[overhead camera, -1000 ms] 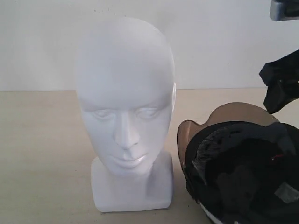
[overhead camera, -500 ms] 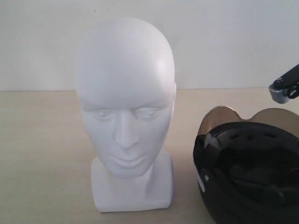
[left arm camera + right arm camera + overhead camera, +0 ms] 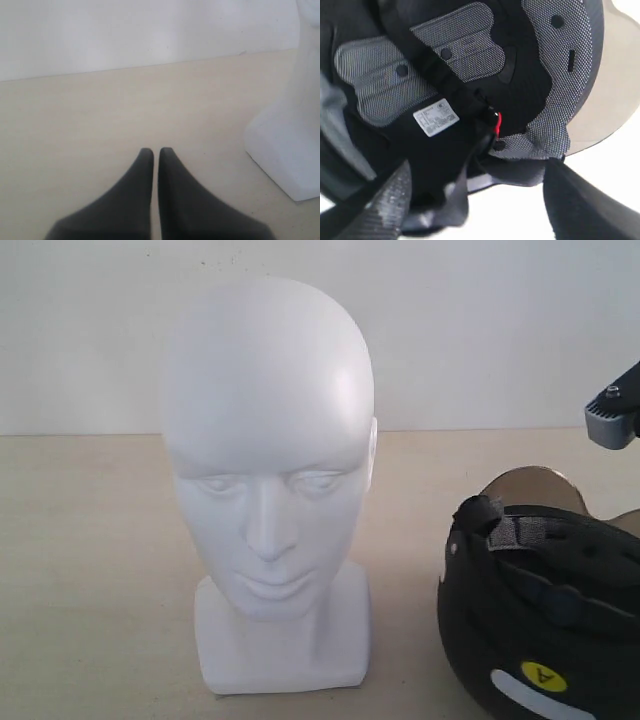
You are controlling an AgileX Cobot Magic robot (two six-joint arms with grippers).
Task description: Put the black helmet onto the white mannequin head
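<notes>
- Matte black rounded helmet (image 3: 545, 620) with a smoky tinted visor (image 3: 530, 488): stands on the right arm's side of the glossy white plastic mannequin head (image 3: 270, 480), near its squarish base but apart from it. A round yellow sticker (image 3: 543, 676) faces the exterior camera, and the underside is cut off.
- Right gripper (image 3: 477, 167): jaws set wide apart, straddling the helmet's padded rim; contact cannot be told.
- Helmet interior: grey mesh padding (image 3: 460, 45), a black strap (image 3: 427, 59), a white label (image 3: 436, 117), a small red tab (image 3: 498, 120).
- Left gripper (image 3: 156, 150): jaws together, low over the beige table (image 3: 75, 125), near the head's base and apart from it.
- Plain white wall (image 3: 500, 330): behind the head.
</notes>
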